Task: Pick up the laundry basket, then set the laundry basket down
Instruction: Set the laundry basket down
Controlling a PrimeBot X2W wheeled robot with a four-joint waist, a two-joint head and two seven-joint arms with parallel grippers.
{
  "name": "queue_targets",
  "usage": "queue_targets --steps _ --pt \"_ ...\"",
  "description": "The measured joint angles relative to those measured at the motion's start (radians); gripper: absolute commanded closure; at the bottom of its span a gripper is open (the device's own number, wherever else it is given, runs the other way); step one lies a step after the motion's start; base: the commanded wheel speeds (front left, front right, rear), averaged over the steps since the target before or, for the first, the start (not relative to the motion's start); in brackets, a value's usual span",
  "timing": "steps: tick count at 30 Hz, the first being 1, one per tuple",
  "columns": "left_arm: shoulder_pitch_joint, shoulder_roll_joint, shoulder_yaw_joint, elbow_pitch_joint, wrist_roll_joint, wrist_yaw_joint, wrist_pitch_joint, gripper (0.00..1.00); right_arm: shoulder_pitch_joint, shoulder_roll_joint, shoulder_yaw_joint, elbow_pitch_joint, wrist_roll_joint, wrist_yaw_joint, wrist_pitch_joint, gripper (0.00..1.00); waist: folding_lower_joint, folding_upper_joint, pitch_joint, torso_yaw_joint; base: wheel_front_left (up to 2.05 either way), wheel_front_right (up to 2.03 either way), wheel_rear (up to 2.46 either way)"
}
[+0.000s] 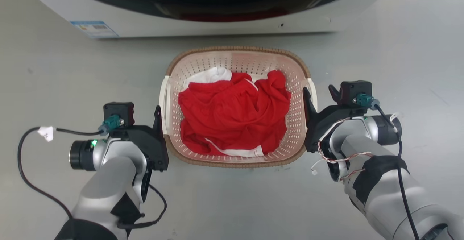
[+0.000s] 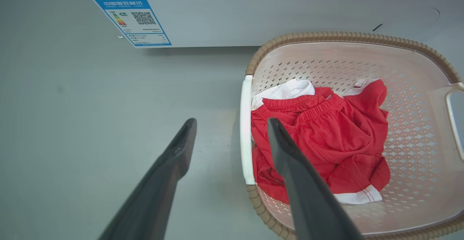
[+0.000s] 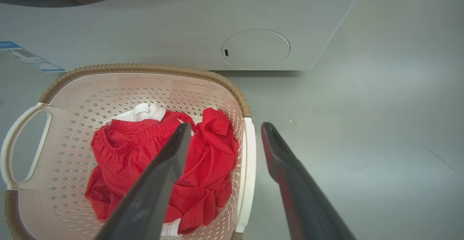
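A smooth grey floor (image 1: pixel 54 69) met a white washer (image 1: pixel 217 26). Between the claws sat the laundry basket (image 1: pixel 235 57), perforated pale plastic with a brown woven-look rim, heaped with red clothes (image 1: pixel 232 116). The left claw (image 2: pixel 230 124) gaped empty astride the left handle (image 2: pixel 245 131), and the right claw (image 3: pixel 225 125) likewise astride the right handle (image 3: pixel 249 153).

Pink-cream perforated laundry basket (image 1: pixel 232 60), brown woven rim (image 1: pixel 235 48), red clothes (image 1: pixel 232 116)
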Motion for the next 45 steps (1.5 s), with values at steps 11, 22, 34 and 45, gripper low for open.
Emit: queue_targets --steps 11,22,34,45 --pt "0.142 0.026 0.039 -0.095 0.01 0.002 0.0 0.0 0.127 0.0 -0.058 -0.087 0.002 0.001 0.0 0.0 0.0 -0.0001 -0.157 -0.006 0.0 0.0 0.0" --pt "0.277 0.027 0.066 -0.226 0.073 0.028 0.0 0.0 0.282 -0.02 -0.138 -0.136 -0.029 0.001 0.0 0.0 0.0 -0.0001 -0.29 -0.004 0.0 0.0 0.0" --pt "0.461 0.053 0.121 -0.383 0.149 0.047 0.0 0.0 0.431 -0.036 -0.213 -0.265 -0.111 0.0 0.0 0.0 0.0 -0.0001 -0.418 0.006 0.0 0.0 0.0" --pt "0.645 0.073 0.171 -0.529 0.223 0.058 0.0 0.0 0.615 -0.043 -0.304 -0.395 -0.197 -0.002 0.0 0.0 0.0 -0.0002 -0.523 0.012 0.0 0.0 0.0"
